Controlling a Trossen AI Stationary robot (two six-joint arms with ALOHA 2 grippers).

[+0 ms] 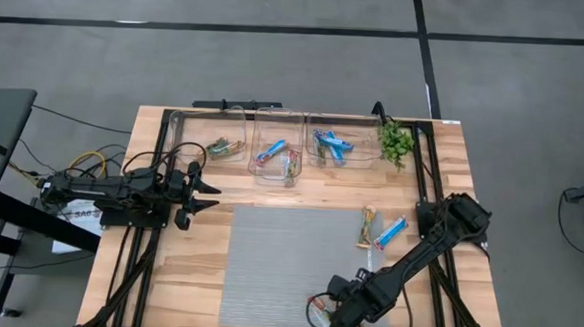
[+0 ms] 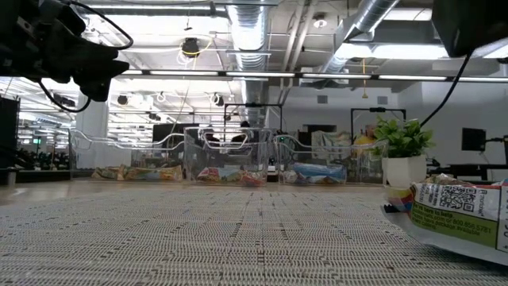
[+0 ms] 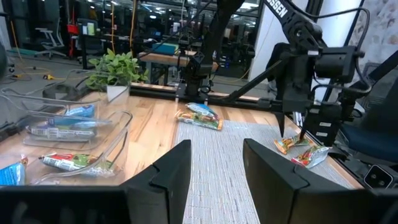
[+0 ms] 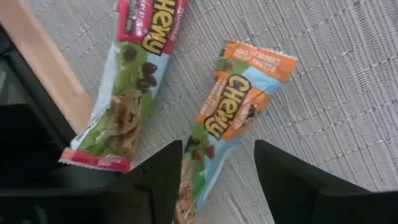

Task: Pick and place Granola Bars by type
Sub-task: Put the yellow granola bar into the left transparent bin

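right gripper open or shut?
Open. The right gripper shows a clear gap between its fingers, poised over the orange-wrapped bar on the mat.

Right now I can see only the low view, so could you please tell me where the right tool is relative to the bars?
Observer: The right tool is open and hovers over an orange-wrapped bar at the near edge of the mat.
Operator: Is another bar close to it?
Observer: Yes, a red-trimmed bar lies beside it, not touching.
Operator: Any others still on the mat?
Observer: A tan bar and a blue bar lie near its far right corner.
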